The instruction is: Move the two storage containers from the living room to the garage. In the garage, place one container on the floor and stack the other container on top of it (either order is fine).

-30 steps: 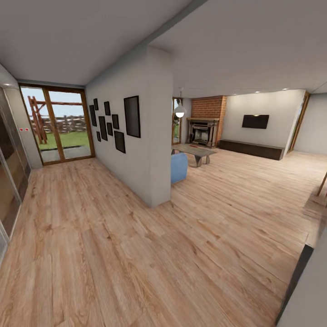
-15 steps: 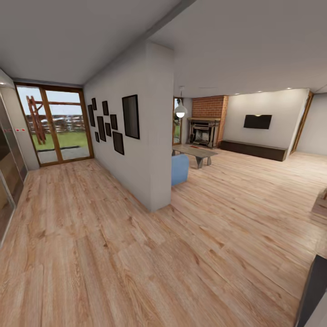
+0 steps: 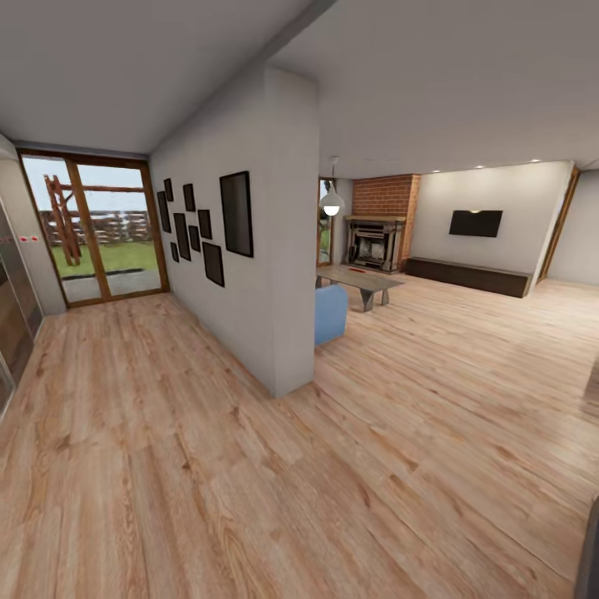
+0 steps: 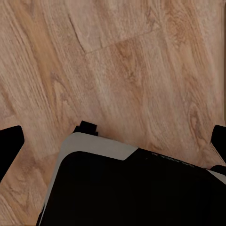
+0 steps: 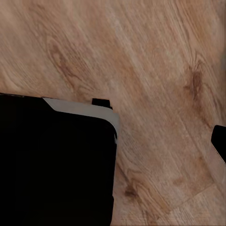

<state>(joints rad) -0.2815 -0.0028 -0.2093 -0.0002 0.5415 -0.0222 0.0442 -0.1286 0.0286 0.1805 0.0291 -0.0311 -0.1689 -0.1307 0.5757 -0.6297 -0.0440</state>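
facing living room (image 3: 466, 349) — fireplace (image 3: 373, 241), blue sofa (image 3: 330, 312) past wall (image 3: 274, 249); left claw (image 4: 113, 141) apart over plank floor (image 4: 141, 70); right claw (image 5: 219, 143) — cannot tell.

Blue sofa (image 3: 330, 313) — mostly hidden behind wall (image 3: 274, 249).
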